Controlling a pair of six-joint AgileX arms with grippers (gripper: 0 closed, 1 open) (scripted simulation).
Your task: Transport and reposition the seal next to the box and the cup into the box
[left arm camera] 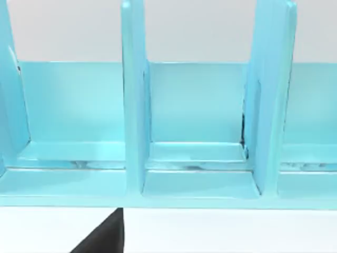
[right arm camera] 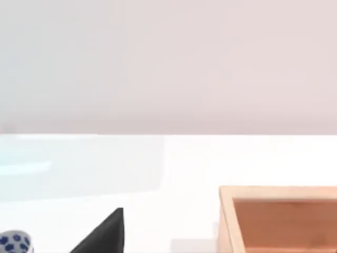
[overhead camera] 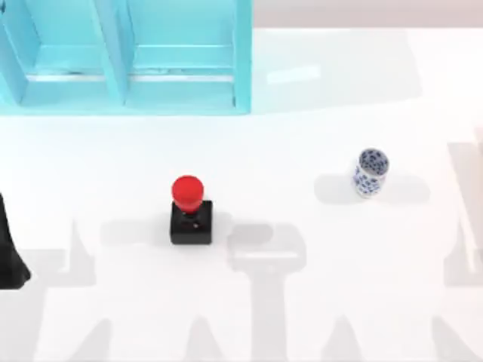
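Top view puts the seal (overhead camera: 189, 212) upright on the white table (overhead camera: 339, 249), red knob over black block, well in front of the blue divided shelf (overhead camera: 124, 56) that fills the far left corner. The cup (overhead camera: 370, 173) stands upright too, well off to the seal's right and a little farther back. Neither is held.

The wooden box (right arm camera: 279, 219) appears in the right wrist view, an open tan tray resting on the table, with the cup's rim at the opposite edge of that picture. My left arm (overhead camera: 11, 253) is a dark shape at the table's left edge, well left of the seal; its wrist camera faces the shelf's compartments. For both grippers I cannot tell whether the fingers are open or closed.

Risks, as I judge them: the seal is top-heavy, so a grip on the round knob could slip or tip it. The cup is smooth and narrow; an off-centre pinch could knock it rolling. The blue shelf could be mistaken for the box, since it sits nearer the seal.
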